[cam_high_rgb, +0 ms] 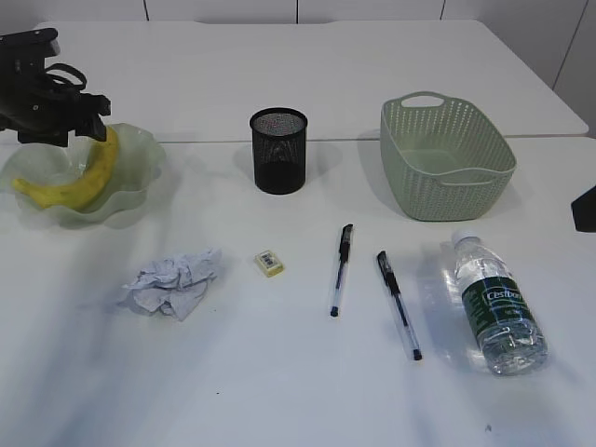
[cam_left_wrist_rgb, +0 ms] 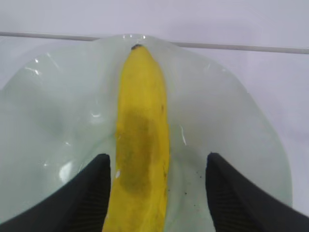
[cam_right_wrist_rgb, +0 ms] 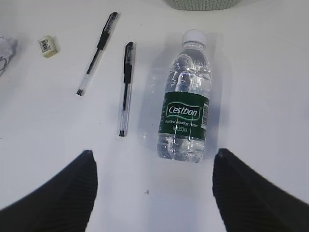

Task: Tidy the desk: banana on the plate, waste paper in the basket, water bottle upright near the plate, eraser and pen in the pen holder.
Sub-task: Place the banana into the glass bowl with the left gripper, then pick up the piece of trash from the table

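Note:
The yellow banana [cam_high_rgb: 88, 177] lies in the pale green wavy plate [cam_high_rgb: 140, 158] at the far left. My left gripper [cam_left_wrist_rgb: 158, 193] is open, its fingers either side of the banana [cam_left_wrist_rgb: 142, 140] over the plate [cam_left_wrist_rgb: 227, 121]. The crumpled waste paper [cam_high_rgb: 172, 282], the small eraser [cam_high_rgb: 269, 263] and two pens [cam_high_rgb: 341, 270] [cam_high_rgb: 399, 304] lie on the table. The water bottle [cam_high_rgb: 494, 307] lies on its side at the right. My right gripper [cam_right_wrist_rgb: 153, 193] is open and empty, high above the table. The black mesh pen holder [cam_high_rgb: 278, 149] and green basket [cam_high_rgb: 445, 158] stand behind.
The right wrist view also shows both pens [cam_right_wrist_rgb: 98, 50] [cam_right_wrist_rgb: 126, 87], the eraser [cam_right_wrist_rgb: 48, 47], an edge of the paper [cam_right_wrist_rgb: 6, 50] and the basket's rim [cam_right_wrist_rgb: 203, 4]. A seam between two white tabletops [cam_high_rgb: 214, 140] runs behind the plate and holder.

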Available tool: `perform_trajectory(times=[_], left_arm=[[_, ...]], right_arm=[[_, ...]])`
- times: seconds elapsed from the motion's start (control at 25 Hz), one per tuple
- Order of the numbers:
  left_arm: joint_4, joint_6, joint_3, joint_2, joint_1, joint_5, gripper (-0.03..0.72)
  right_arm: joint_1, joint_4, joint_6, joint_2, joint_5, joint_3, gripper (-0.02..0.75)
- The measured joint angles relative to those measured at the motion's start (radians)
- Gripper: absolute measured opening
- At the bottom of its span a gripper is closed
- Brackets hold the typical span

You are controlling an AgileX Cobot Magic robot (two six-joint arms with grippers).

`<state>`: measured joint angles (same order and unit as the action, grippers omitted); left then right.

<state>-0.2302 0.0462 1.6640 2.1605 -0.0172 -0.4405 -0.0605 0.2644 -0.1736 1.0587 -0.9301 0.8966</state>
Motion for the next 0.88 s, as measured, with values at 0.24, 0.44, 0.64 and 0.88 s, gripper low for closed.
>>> perform_trajectory(times=[0.24,0.44,0.64,0.88], left_arm=[[0.0,0.0,0.0,-0.023,0.0,-0.046,0.449],[0.037,0.0,0.0,-0.118,0.0,-0.1,0.45],[0.141,0.0,0.0,-0.218,0.0,-0.221,0.45],[0.202,0.0,0.0,-0.337,0.0,-0.462,0.447]], right_arm=[[0.0,0.0,0.0,0.0,0.0,0.0,0.552],[0.0,0.0,0.0,0.0,0.0,0.0,0.552],[0.0,0.0,0.0,0.0,-0.002,0.0,0.552],[0.0,0.0,0.0,0.0,-0.002,0.0,0.552]])
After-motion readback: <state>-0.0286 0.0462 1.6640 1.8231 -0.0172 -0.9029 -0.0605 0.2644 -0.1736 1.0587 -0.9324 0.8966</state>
